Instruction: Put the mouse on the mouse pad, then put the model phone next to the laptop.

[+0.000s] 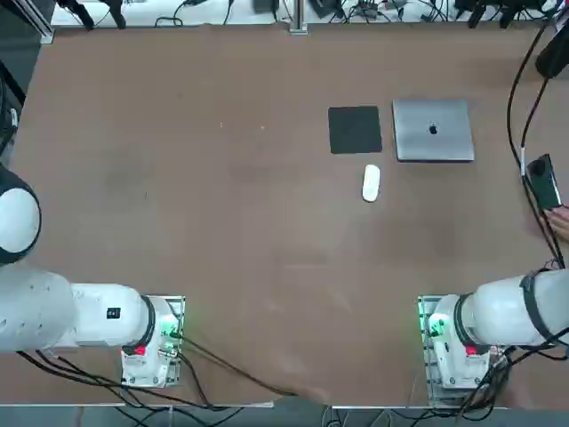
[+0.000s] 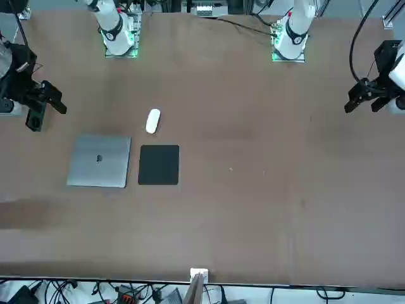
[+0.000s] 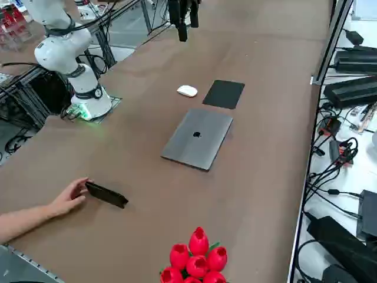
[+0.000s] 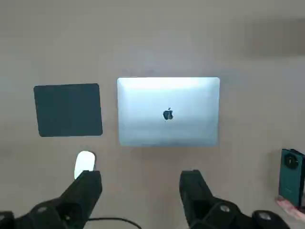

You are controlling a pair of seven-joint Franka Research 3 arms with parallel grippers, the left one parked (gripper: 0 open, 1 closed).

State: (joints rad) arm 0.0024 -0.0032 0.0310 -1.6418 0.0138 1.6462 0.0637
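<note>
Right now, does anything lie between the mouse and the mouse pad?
No. The mouse sits just off the mouse pad, only bare table between them. The right gripper hangs open above, with nothing visible below it blocking the mouse.

No words, numbers or labels can be read anywhere. The only sign is the dark apple logo (image 4: pixel 167 114) at the centre of the lid of the laptop (image 1: pixel 433 130), a brand mark without lettering; it shows in the top, front, right side and right wrist views. The lid carries nothing else. A small dark patch sits on the parked arm's white casing at the near left of the top view, but whatever it bears is too small to make out.
</note>
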